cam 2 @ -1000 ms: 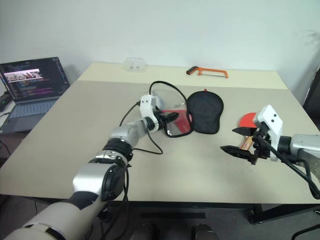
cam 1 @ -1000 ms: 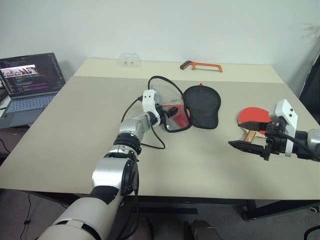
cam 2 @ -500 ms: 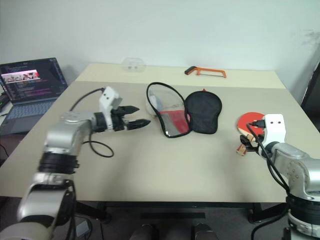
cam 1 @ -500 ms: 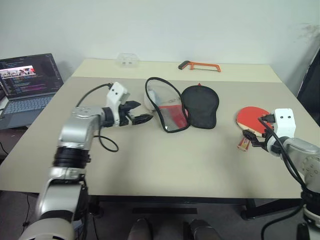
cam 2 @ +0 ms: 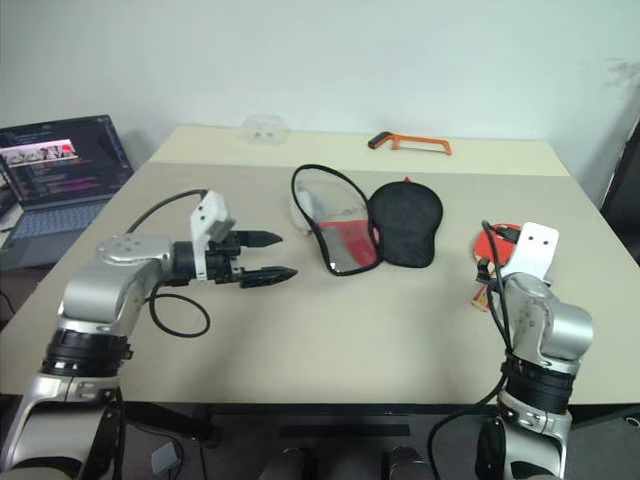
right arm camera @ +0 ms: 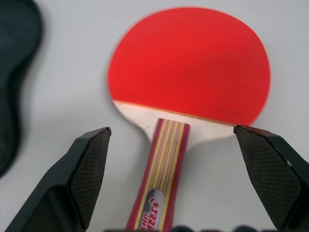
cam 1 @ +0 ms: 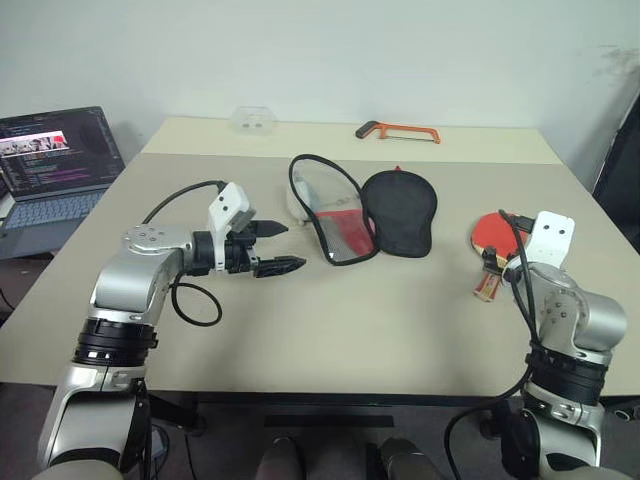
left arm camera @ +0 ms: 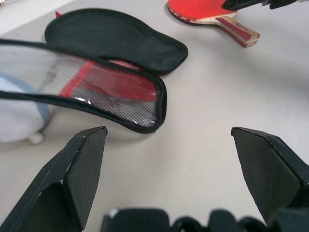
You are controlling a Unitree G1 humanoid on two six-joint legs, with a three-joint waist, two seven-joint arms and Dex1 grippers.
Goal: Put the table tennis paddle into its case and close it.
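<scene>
The table tennis paddle (cam 1: 488, 231) lies flat on the right of the table, red face up, with its striped wooden handle (right arm camera: 161, 174) pointing toward me. The case (cam 1: 401, 208) lies unzipped and spread open at the table's middle, its black half to the right and its clear and red mesh half (cam 1: 336, 222) to the left. My right gripper (right arm camera: 171, 129) is open just behind the paddle's handle, one finger on each side and nothing touching. Left of the case, my left gripper (cam 1: 290, 247) hangs open and empty, aimed at the mesh half.
An orange hacksaw (cam 1: 400, 131) and a small clear box (cam 1: 255, 118) sit on the far table strip. A laptop (cam 1: 60, 160) stands off the table's left edge. A pale round pouch (cam 1: 297, 201) lies against the case's left side. A black cable (cam 1: 195, 300) loops beneath my left arm.
My left gripper pulled back from the case's mesh half toward the left and rolled. My right gripper swung round to face the paddle and came down behind its handle.
</scene>
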